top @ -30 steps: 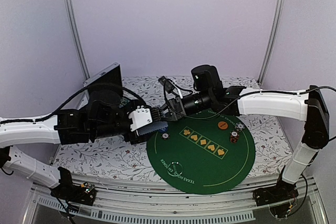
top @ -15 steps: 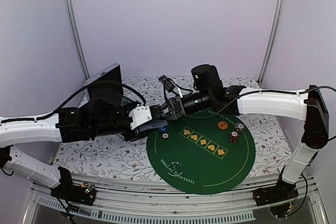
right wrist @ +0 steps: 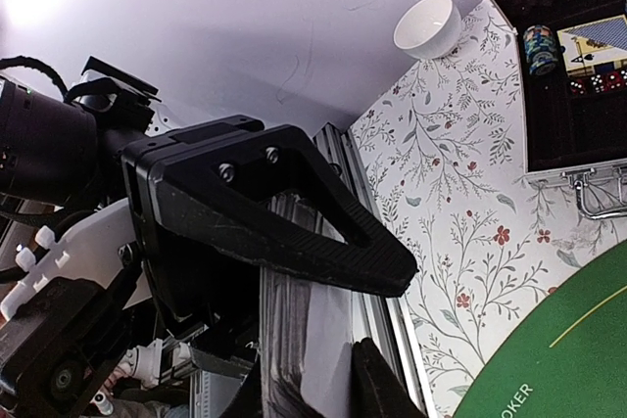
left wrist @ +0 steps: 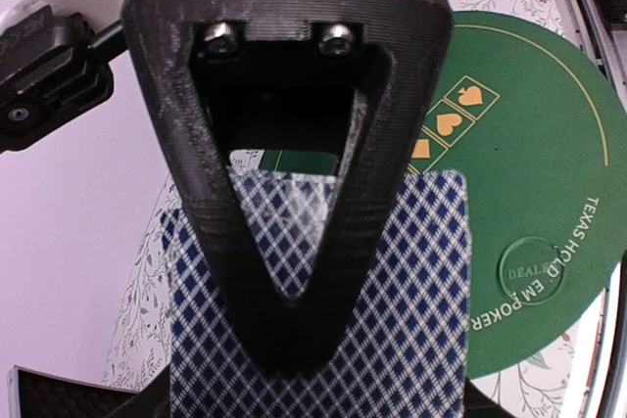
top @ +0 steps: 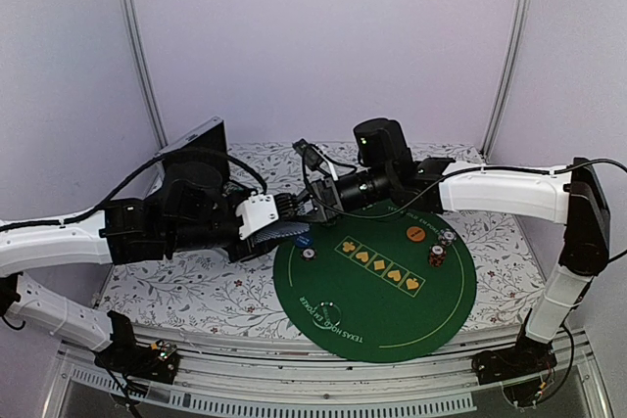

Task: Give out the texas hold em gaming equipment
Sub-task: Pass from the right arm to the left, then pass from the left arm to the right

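My left gripper is shut on a deck of blue-diamond-backed playing cards and holds it flat over the green mat's left rim. One black finger presses on the top card. My right gripper meets the deck's far end. In the right wrist view its jaws stand a little apart, with a blurred pale band, likely the deck's edge, beside them. On the mat lie a chip stack, an orange disc, a white disc, a small disc and a dealer disc.
The round green mat covers the flowered tablecloth at centre right. The open black-lined case stands at back left, with chips and dice inside. A pale cup sits in front of it. Metal rails run along the table's near edge.
The left jaws have closed in on the deck. The right gripper shifted a little left, and its jaws parted slightly.
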Controlling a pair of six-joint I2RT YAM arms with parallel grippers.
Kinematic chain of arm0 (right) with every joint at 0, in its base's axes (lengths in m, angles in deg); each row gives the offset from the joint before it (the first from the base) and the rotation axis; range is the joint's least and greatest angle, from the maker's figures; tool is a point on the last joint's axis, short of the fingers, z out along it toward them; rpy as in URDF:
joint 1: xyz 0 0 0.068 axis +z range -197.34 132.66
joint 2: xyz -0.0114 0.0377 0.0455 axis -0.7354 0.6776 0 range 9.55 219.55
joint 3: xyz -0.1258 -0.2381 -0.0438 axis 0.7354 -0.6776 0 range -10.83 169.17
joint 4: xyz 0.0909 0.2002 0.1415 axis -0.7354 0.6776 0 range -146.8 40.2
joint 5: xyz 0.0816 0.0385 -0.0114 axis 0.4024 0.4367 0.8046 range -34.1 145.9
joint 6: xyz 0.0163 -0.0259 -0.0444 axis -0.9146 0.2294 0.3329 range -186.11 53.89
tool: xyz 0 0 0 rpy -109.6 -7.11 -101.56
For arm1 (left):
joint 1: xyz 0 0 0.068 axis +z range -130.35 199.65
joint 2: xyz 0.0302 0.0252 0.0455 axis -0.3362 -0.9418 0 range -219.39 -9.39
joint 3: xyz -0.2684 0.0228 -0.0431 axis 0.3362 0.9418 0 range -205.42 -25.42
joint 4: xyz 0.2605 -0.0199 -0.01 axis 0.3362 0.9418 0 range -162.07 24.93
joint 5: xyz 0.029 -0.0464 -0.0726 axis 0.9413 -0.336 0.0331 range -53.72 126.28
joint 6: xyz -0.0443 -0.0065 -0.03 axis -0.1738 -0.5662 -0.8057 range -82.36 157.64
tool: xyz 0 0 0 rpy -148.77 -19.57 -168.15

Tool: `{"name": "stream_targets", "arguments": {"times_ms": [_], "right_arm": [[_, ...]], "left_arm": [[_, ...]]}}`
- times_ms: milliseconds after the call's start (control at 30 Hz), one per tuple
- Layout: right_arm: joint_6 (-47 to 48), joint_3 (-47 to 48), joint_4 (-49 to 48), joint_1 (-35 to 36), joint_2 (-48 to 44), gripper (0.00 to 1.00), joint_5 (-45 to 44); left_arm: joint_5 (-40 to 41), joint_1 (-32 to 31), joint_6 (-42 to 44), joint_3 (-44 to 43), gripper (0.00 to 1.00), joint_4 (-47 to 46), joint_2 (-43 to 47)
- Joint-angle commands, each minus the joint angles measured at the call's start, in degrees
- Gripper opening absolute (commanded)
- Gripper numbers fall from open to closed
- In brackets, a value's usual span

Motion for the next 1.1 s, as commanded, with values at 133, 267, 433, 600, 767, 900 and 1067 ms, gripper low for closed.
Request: {"name": "stream_targets", "arguments": {"times_ms": [133, 267, 433, 600, 767, 900, 1067], "right_arm": [[0.2, 1.7, -1.4, -0.1, 0.8, 0.35, 1.0], [0.5, 0.6, -0.7, -0.8, 0.2, 0.37, -0.2], [0.8, -0.3, 0.3, -1.3, -0.2, 0.40, -0.9], [2.0, -0.4, 2.3, -1.3, -0.3, 0.45, -2.3], [2.6, -0.7, 2.9, -1.5, -0.2, 0.45, -2.0], [2.9, -0.9, 3.1, -1.6, -0.7, 0.53, -1.9], [2.9, -0.9, 3.4, -1.6, 0.4, 0.59, -1.4]], "left_arm": [[-2.8, 0.6, -0.2, 0.6, 0.49, 0.6, 1.0], [-3.1, 0.6, -0.3, 0.7, 0.49, 0.7, 1.0], [-3.2, 0.7, -0.6, 0.7, 0.47, 1.2, 0.9], [-3.1, 0.7, -0.9, 0.5, 0.47, 1.8, 0.5], [-3.2, 0.8, -0.8, 0.5, 0.45, 2.1, 0.3], [-3.2, 0.8, -0.6, 0.5, 0.45, 2.1, 0.2], [-2.9, 0.8, -0.5, 0.3, 0.43, 2.1, 0.0]]}}
